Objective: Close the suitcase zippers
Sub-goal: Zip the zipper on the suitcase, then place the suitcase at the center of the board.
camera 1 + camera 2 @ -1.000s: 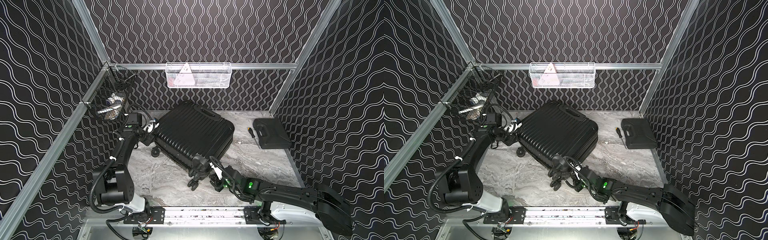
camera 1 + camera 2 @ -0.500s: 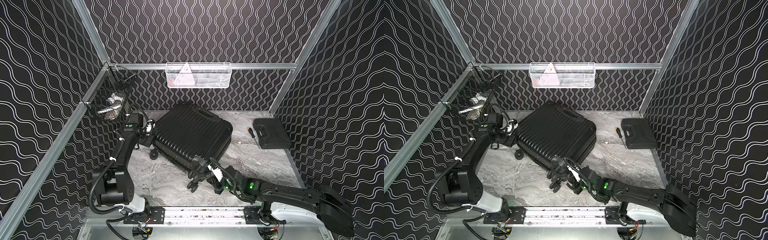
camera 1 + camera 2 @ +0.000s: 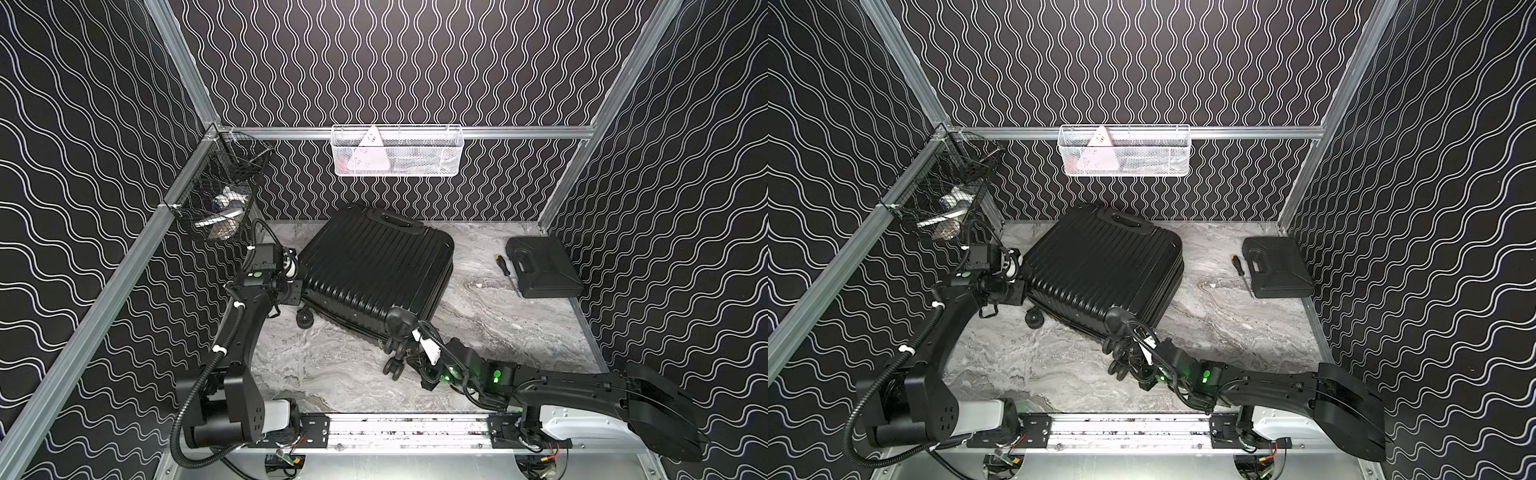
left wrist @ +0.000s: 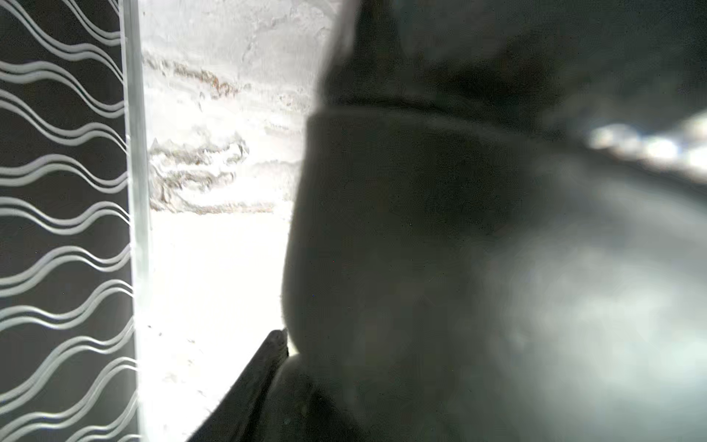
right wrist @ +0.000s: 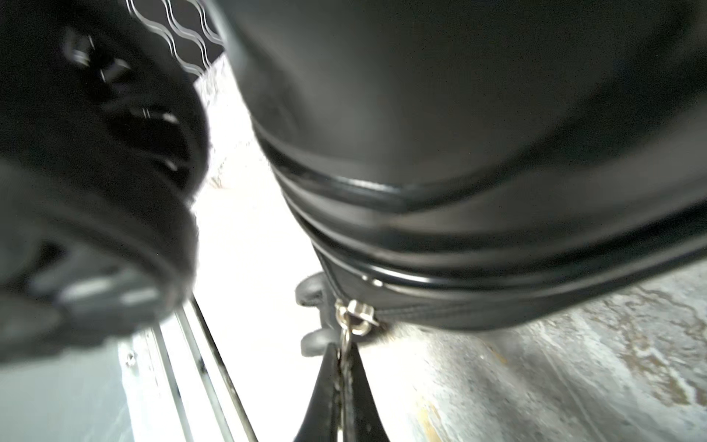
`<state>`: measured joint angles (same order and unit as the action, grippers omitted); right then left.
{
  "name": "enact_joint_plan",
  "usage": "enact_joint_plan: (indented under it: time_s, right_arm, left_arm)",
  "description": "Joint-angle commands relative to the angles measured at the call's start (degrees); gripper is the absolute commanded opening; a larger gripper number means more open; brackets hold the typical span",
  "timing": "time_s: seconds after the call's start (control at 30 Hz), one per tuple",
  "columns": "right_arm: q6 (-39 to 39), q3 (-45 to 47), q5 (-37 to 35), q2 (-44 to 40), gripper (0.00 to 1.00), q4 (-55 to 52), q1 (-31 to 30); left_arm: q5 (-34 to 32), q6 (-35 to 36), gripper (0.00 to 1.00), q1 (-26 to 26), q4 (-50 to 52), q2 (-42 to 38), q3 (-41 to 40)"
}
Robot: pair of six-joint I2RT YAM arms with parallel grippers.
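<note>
Jaws of our right gripper clamp the zipper pull at a wheel corner of the suitcase. Our left gripper sits at its side, grip unclear. It lies, shells together, near the back edge of the tabletop. Zipping, we judge, is unfinished.

1 suitcase, 1 tool case, 1 screwdriver, 2 arms, 2 baskets — 1 wht, 1 blk
</note>
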<state>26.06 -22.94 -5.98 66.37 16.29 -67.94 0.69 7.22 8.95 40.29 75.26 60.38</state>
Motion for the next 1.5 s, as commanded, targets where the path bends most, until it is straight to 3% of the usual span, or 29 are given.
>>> enact_joint_plan:
  time_s: [0.0, 0.23, 0.77, 0.93, 1.1, 1.23, 1.33, 1.43, 1.47]
  right_arm:
    - [2.8, 0.3, 9.8, 0.6, 0.00, 7.6, -2.4]
    - [6.6, 0.5, 5.9, 4.4, 0.00, 14.3, -3.5]
    - [8.2, -0.2, 8.3, 12.1, 0.00, 27.9, -3.5]
    - [8.4, 0.6, 0.2, 8.6, 0.00, 19.4, -3.5]
    - [9.6, 1.5, -10.2, 2.3, 0.00, 6.5, -2.8]
    - [10.1, 3.5, -13.3, -2.5, 0.00, 1.9, -1.2]
    - [10.8, 3.7, -15.5, -5.4, 0.16, -3.0, 0.2]
    - [11.7, 2.8, -19.8, -7.6, 0.45, -9.1, 0.4]
    - [12.4, 2.3, -21.9, -8.2, 0.55, -11.8, 0.5]
  left_arm:
    - [7.6, -29.6, 0.23, -0.2, -15.8, -1.5, -1.1]
    - [7.3, -33.3, 0.22, -1.5, -18.0, -3.7, -3.5]
    - [7.8, -34.7, 0.22, -4.4, -18.8, -5.0, -3.6]
    - [8.0, -32.7, 0.26, -4.4, -18.4, -4.5, -2.9]
    - [12.8, -31.0, 0.31, -4.4, -20.7, -2.8, -3.1]
    - [18.4, -30.9, 0.43, -4.4, -23.8, -1.7, -3.9]
    - [20.3, -29.9, 0.55, -4.6, -24.1, -0.8, -3.2]
    - [18.6, -28.1, 0.68, -4.6, -21.9, -0.2, -1.5]
    - [18.4, -27.0, 0.88, -4.6, -21.2, -0.2, -0.9]
